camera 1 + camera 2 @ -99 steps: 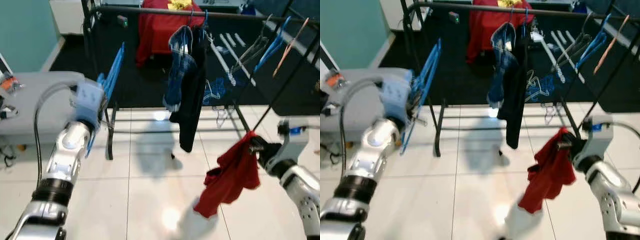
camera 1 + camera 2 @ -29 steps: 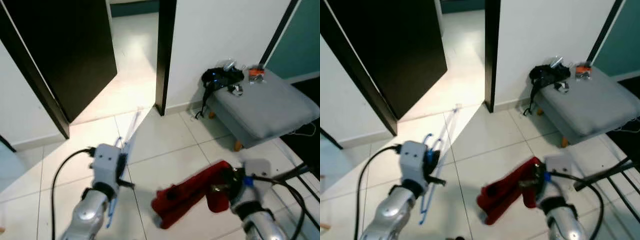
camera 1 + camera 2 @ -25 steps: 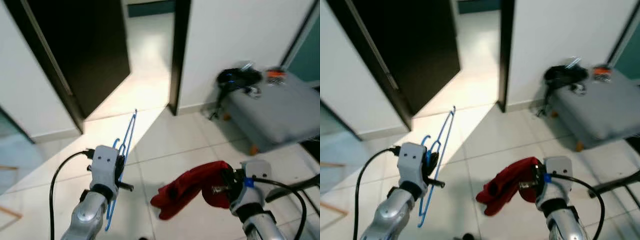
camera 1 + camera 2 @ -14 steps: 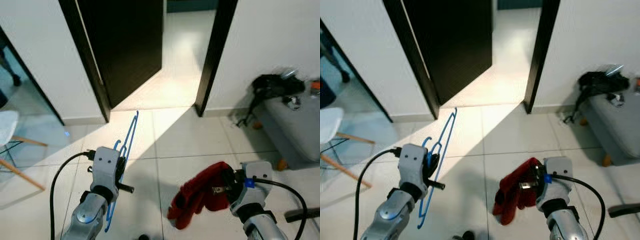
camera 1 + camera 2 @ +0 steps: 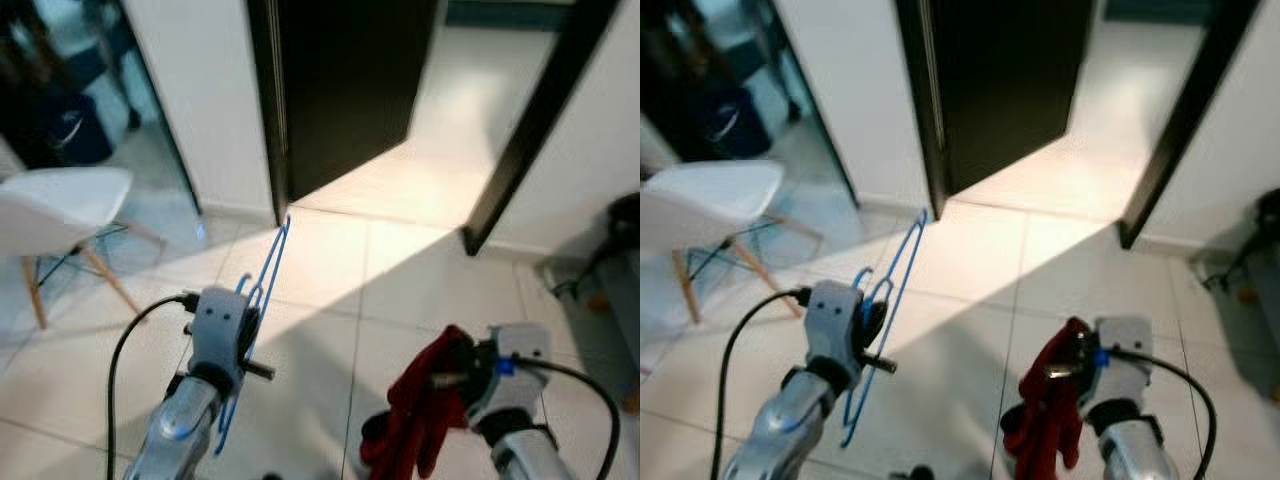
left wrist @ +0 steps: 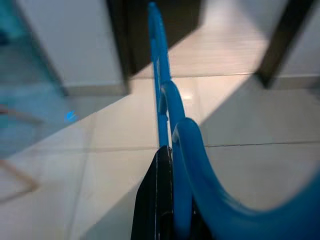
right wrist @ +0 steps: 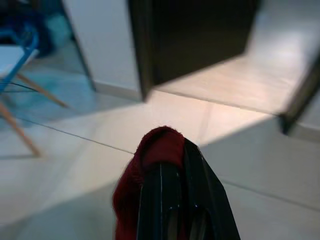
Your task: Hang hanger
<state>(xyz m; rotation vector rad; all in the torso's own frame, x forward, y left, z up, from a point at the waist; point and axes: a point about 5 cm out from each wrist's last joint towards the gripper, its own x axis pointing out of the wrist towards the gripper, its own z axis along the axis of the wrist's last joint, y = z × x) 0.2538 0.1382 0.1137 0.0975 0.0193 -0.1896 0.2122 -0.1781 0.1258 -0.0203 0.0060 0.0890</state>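
Item: blue hanger (image 5: 258, 300), thin plastic frame with a curved hook, more than one frame stacked flat together as far as the left wrist view shows. It stands nearly upright in the lower left of the left eye view, its long edge slanting up toward the foot of the dark door (image 5: 340, 90).

Holder: left gripper (image 6: 167, 200), lower left of the head views, black fingers (image 6: 157, 195) closed tight against the blue plastic; the hanger is carried in the air above the tiled floor (image 5: 400, 290).

Second item: red garment (image 5: 415, 420), a soft crumpled cloth drooping in folds, lower right of the left eye view. Right gripper (image 7: 172, 200) is clamped on its top edge, the cloth bunched over the black fingers (image 7: 165, 200) and hanging below them.

Surroundings: white chair (image 5: 55, 215) with wooden legs at the left edge; white wall (image 5: 190, 100) beside it; the dark door open at top centre, sunlit tiles beyond; a dark blurred object (image 5: 615, 235) at the right edge.
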